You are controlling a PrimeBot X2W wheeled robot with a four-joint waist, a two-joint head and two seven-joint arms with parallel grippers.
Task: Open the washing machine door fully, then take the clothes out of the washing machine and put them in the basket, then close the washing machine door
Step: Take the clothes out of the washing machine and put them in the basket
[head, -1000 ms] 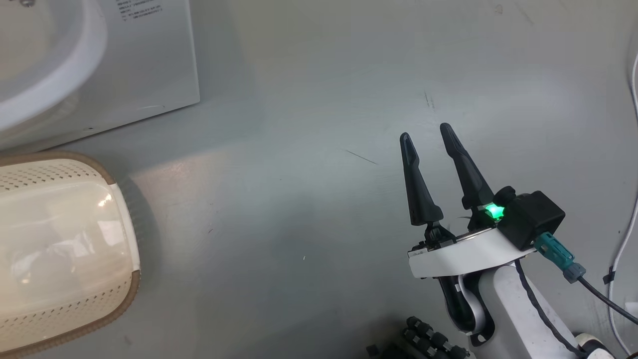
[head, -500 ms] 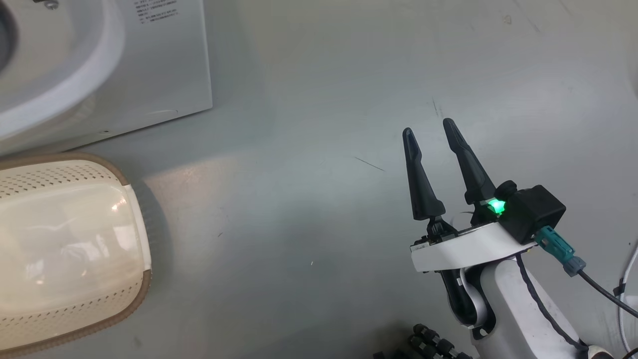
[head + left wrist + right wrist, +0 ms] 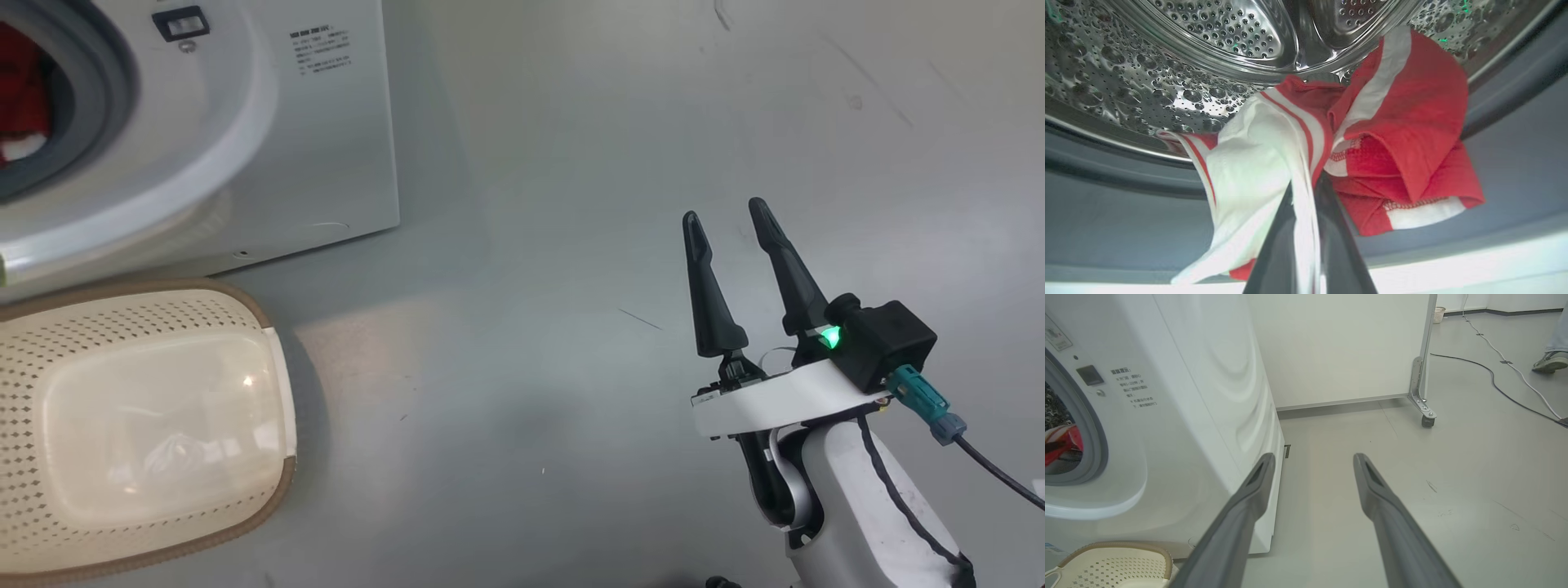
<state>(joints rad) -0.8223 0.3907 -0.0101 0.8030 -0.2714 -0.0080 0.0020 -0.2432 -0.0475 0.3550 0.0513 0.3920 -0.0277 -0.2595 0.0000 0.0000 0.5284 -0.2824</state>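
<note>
grey floor [image 3: 531, 245] is lying under the right gripper [image 3: 725, 211], its fingers standing wide apart and holding nothing. farther on, the basket [image 3: 282, 482] is sitting just before the washer [image 3: 326, 163], below its opening. inside, the left wrist view is showing the left gripper [image 3: 1306, 192] pinching shut on the clothes [image 3: 1404, 122], which are trailing ahead of the fingertips into the drum [image 3: 1216, 24].
</note>
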